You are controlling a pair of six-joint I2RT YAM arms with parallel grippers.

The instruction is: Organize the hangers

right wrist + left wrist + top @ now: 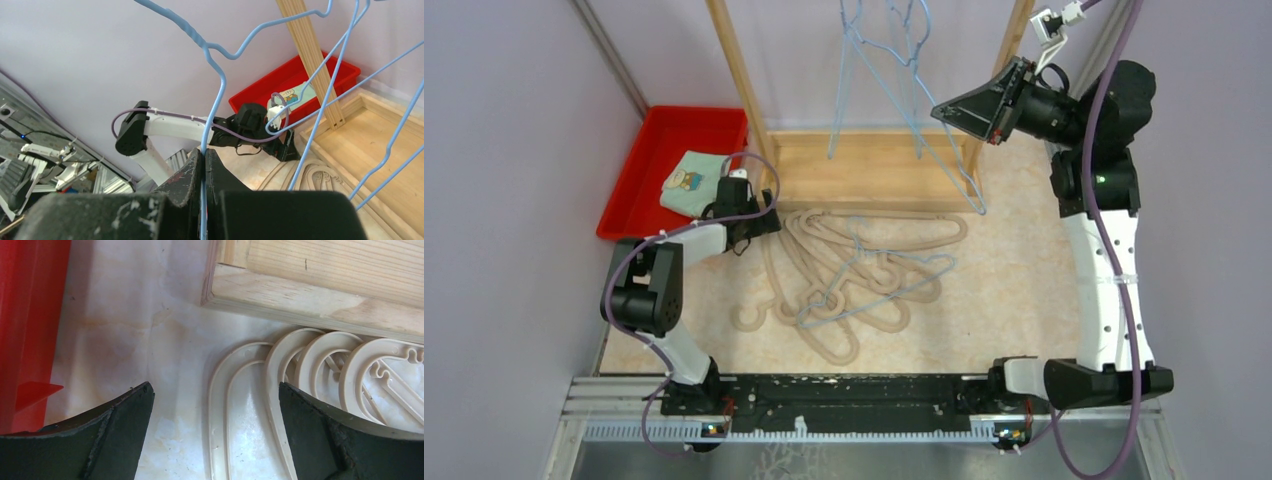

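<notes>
Several beige hangers point(824, 235) lie in a tangled pile on the table with a light-blue wire hanger point(874, 285) on top of them. More blue wire hangers point(837, 100) hang at the wooden rack. My right gripper point(942, 108) is raised beside the rack and shut on a blue wire hanger point(217, 100); the wire runs between its closed fingers point(204, 152). My left gripper point(759, 225) is open and low over the table point(215, 390), astride the curved ends of the beige hangers point(274, 370), holding nothing.
The wooden rack's base point(864, 170) stands behind the pile and shows close in the left wrist view point(310, 285). A red tray point(639, 160) with a folded cloth point(692, 180) sits at the far left, beside the left gripper point(25, 315). Walls close both sides.
</notes>
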